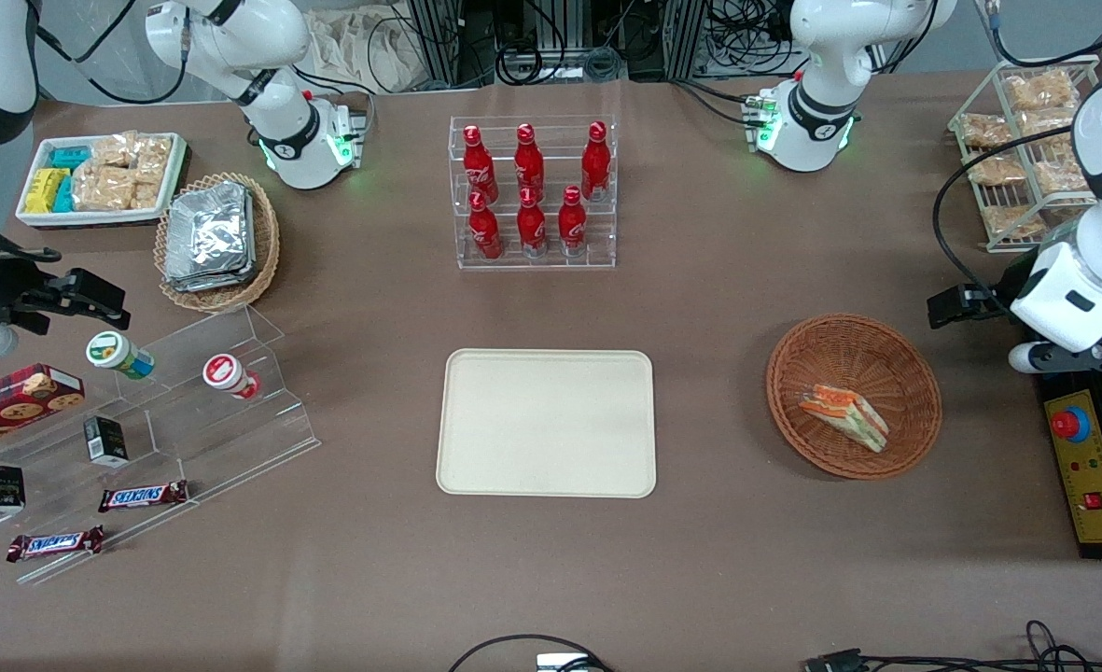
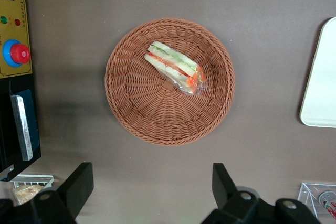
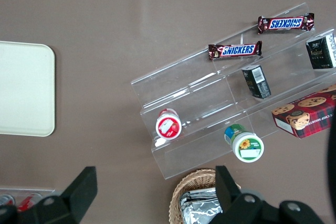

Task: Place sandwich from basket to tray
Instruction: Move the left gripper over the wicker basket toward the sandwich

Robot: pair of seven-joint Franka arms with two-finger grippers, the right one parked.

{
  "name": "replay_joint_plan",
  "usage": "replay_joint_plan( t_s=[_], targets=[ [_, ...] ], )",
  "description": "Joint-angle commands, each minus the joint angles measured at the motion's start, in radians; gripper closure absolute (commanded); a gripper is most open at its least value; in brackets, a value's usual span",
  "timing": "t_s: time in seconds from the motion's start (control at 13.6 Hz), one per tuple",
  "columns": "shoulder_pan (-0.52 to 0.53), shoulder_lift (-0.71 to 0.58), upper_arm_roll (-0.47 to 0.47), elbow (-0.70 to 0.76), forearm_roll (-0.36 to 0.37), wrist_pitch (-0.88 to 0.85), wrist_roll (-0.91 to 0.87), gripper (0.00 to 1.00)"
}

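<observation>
While the sandwich (image 1: 844,417) lies inside the round reddish-brown basket (image 1: 914,369), toward the working arm's end of the tabletop (image 1: 746,560), the end effector (image 2: 152,187) hangs in the air above bare cloth just outside the basket's rim, its two dark fingers (image 2: 79,184) spread wide with nothing between them; in the front view the arm's white wrist shows, beside the basket at the table's edge, and the fingers themselves can be made out there. The sandwich is a wedge of white bread with orange-red and green layers; it rests on the basket's woven floor, near the centre and slightly nearer the front camera; its long axis runs on a diagonal, one end toward the tray and farther from the front camera, the other end nearer that camera and toward the working arm's end; the layered cut face shows along its length. In the left wrist view a clear film glints around one end of the sandwich (image 2: 176,68), and the basket (image 2: 136,114) holds nothing else. The cream tray (image 1: 547,422) lies flat at mid-table, well apart from the basket, with a stretch of brown cloth between them; a rack of red bottles (image 1: 532,191) stands farther from the front camera than the tray.
</observation>
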Motion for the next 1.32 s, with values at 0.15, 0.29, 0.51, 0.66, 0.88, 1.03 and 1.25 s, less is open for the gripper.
replay_joint_plan(
  t_s=[0.15,0.29,0.51,0.66,0.88,1.03,1.25],
  targets=[
    [0.000,0.028,-0.003,0.054,-0.002,-0.027,0.005,0.00],
    [-0.001,0.073,-0.003,0.107,0.003,-0.051,-0.002,0.00],
    [-0.015,0.083,-0.002,0.062,0.010,-0.034,-0.082,0.00],
    [-0.015,0.075,0.000,-0.016,0.010,0.069,-0.291,0.00],
    [-0.016,0.074,-0.002,-0.165,0.010,0.275,-0.569,0.00],
    [-0.015,0.092,0.000,-0.247,0.010,0.399,-0.704,0.00],
    [-0.015,0.164,0.001,-0.301,0.012,0.547,-0.947,0.00]
  ],
)
